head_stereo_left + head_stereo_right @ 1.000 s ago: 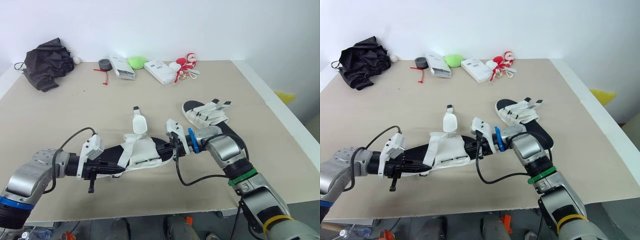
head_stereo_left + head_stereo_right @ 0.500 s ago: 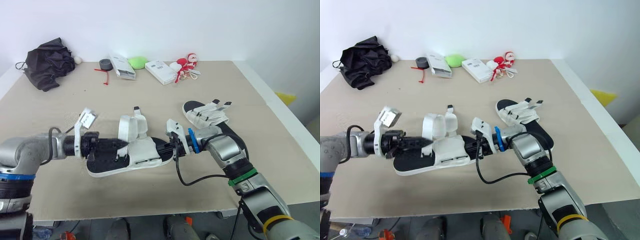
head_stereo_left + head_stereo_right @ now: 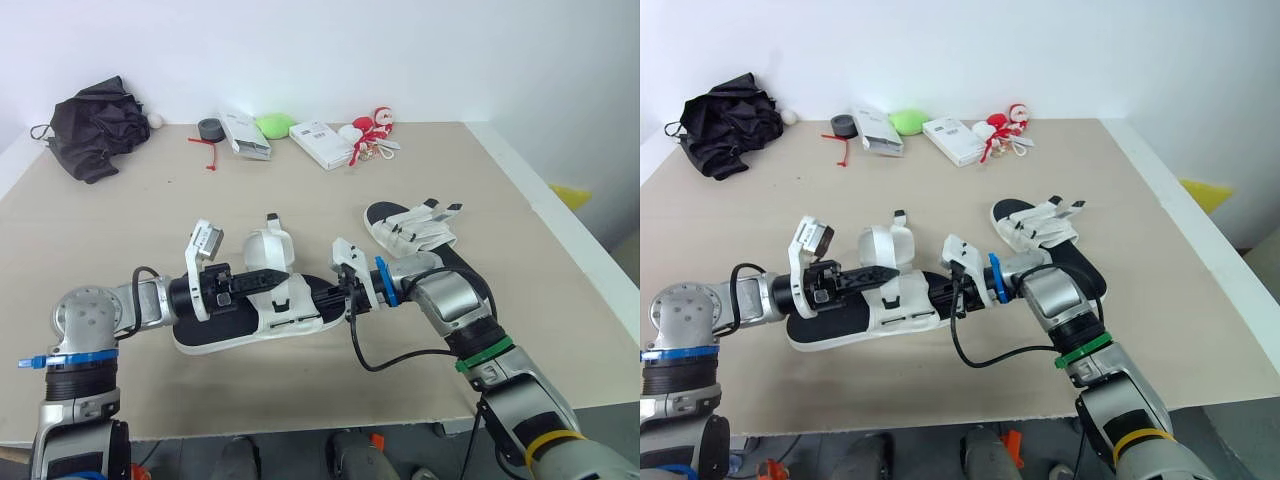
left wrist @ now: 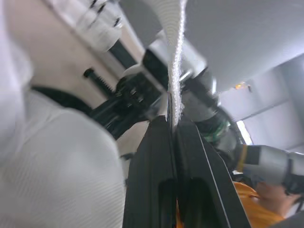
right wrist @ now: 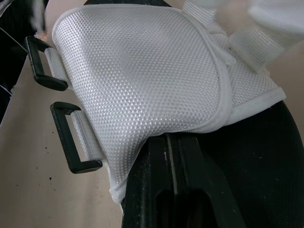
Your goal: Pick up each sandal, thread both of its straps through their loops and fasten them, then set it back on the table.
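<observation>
**Both pincers on the near sandal; contact points partly hidden**

The near sandal [image 3: 292, 316] lies lengthwise between the two arms at the front of the table [image 3: 120, 230]; whether its black sole rests on the tabletop or hangs just above it cannot be told. The left gripper [image 4: 172, 122] has its fingers pressed together on the thin edge of a white strap [image 4: 177, 57], which rises from between the tips; beyond it that view is a blur, so the strap's far end is hard to make out. From the head views this strap arches up over the middle of the sandal. The right gripper [image 5: 167, 142] is closed at the sandal's other end, pinching where the white mesh upper meets the black footbed; the mesh laps over the fingertips, so the exact grip is hidden. Two black loops [image 5: 45, 71] stand out from the mesh edge on short web tabs. The far sandal [image 3: 412, 230] lies on the table behind the right forearm, which covers its near end. Along the back edge are a black cloth bundle [image 3: 95, 120], a tape roll [image 3: 210, 128] and white boxes [image 3: 322, 143].
</observation>
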Robot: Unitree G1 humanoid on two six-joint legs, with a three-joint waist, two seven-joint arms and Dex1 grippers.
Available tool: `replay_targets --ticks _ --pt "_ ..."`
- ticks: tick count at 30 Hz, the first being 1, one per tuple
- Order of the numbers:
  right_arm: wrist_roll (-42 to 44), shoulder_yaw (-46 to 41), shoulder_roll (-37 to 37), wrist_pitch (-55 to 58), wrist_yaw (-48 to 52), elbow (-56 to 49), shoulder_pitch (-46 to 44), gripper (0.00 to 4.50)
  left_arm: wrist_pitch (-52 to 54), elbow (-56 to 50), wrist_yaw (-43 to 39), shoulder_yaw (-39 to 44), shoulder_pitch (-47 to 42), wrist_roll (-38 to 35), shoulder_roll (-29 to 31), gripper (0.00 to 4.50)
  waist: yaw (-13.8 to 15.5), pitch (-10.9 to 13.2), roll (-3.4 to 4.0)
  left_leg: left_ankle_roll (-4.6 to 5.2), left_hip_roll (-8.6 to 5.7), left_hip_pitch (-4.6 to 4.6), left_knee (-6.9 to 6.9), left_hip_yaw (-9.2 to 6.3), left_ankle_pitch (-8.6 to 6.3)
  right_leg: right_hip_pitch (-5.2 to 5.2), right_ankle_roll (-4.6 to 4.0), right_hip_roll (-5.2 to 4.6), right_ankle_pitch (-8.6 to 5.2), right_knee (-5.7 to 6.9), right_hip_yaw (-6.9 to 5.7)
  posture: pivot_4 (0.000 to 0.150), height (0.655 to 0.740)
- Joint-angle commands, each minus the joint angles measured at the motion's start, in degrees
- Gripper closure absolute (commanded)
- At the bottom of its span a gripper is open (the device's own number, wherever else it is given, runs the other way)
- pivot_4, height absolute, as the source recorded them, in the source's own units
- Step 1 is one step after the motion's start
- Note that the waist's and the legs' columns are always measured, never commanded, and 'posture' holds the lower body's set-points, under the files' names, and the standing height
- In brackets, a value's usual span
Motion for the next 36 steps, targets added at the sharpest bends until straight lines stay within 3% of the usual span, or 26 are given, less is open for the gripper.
replay_targets --ticks 1,12,21,32,36 --pt "-2.9 2.7 -0.6 2.5 -1.1 2.9 2.7 4.50 -2.0 -4.5 0.5 0.0 2.5 0.3 0.0 4.48 0.0 0.0 0.00 0.00 0.00 0.00 0.00 0.00 0.00 0.00 0.00 0.00 0.00 0.00 0.00 0.150 0.7380" --pt "-3.0 2.9 -0.3 2.0 -1.2 3.3 2.5 4.50 -3.4 -8.6 -0.4 -1.9 6.7 0.6 1.4 4.48 0.0 0.0 0.01 -0.01 -0.01 0.03 0.01 0.01 0.00 0.03 -0.01 0.00 0.00 0.00 0.02 0.150 0.7380" --pt "-3.0 2.9 -0.1 1.9 -1.3 3.3 2.4 4.50 -10.8 -10.1 0.7 -5.2 8.2 7.6 0.1 4.48 0.0 0.0 0.01 -0.01 -0.01 0.04 0.01 0.01 0.00 0.03 -0.03 0.00 0.01 0.00 0.02 0.150 0.7380" --pt "-3.1 3.0 -0.2 1.7 -1.2 3.7 2.3 4.50 -24.1 -18.0 -17.2 -11.2 15.2 15.4 7.3 4.48 -0.1 0.0 0.04 -0.02 0.03 0.05 0.02 0.04 0.01 -0.01 -0.26 0.04 -0.08 0.00 0.07 0.150 0.7380" --pt "-3.1 3.1 0.1 1.7 -1.2 3.8 2.1 4.50 -33.8 -18.1 -23.1 -17.8 16.1 25.8 11.6 4.48 -0.2 0.0 0.09 -0.04 0.08 0.06 -0.02 0.06 -0.02 -0.05 -0.34 0.11 -0.12 0.00 0.08 0.150 0.7380"
